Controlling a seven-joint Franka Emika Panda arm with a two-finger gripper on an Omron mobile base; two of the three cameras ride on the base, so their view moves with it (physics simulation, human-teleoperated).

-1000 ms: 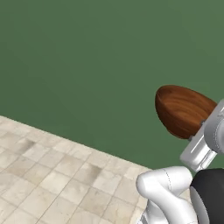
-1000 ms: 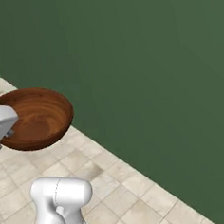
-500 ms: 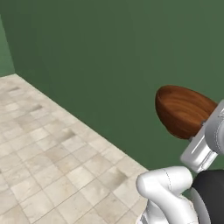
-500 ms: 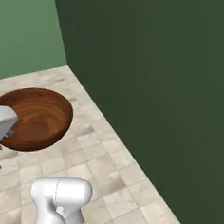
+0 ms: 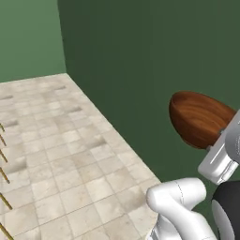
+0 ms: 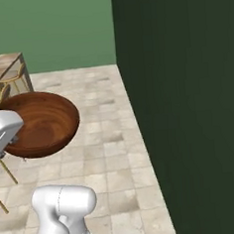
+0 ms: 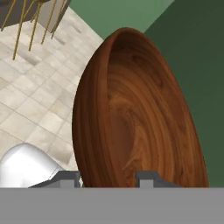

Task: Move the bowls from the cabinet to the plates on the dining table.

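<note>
The claw [image 7: 107, 177] holds the reddish-brown bowl [image 7: 135, 113] by its rim, with one finger tip [image 7: 68, 178] on the outside of the wall and the other finger tip on the inside, so the claw is closed on the bowl's edge. In the hand view the bowl stands up right in front of the claw, with its wood-grain inside turned to the right. The bowl [image 5: 199, 119] is up in the air above the tiled floor [image 5: 61, 159], not resting on anything. In the left base view it sits at the right, just past the white hand, with its round underside toward the camera. In the right base view the bowl [image 6: 40, 122] is at the left, tipped so its open side shows, and the white hand touches its left rim. Far off at the left of that view is the corner of the dining table [image 6: 3, 66], with a stone top, and a yellow-framed stool [image 6: 9, 82] is just beside it. The bowl is well apart from the table. Thin yellow stool legs [image 7: 33, 22] show at the top left of the hand view.
</note>
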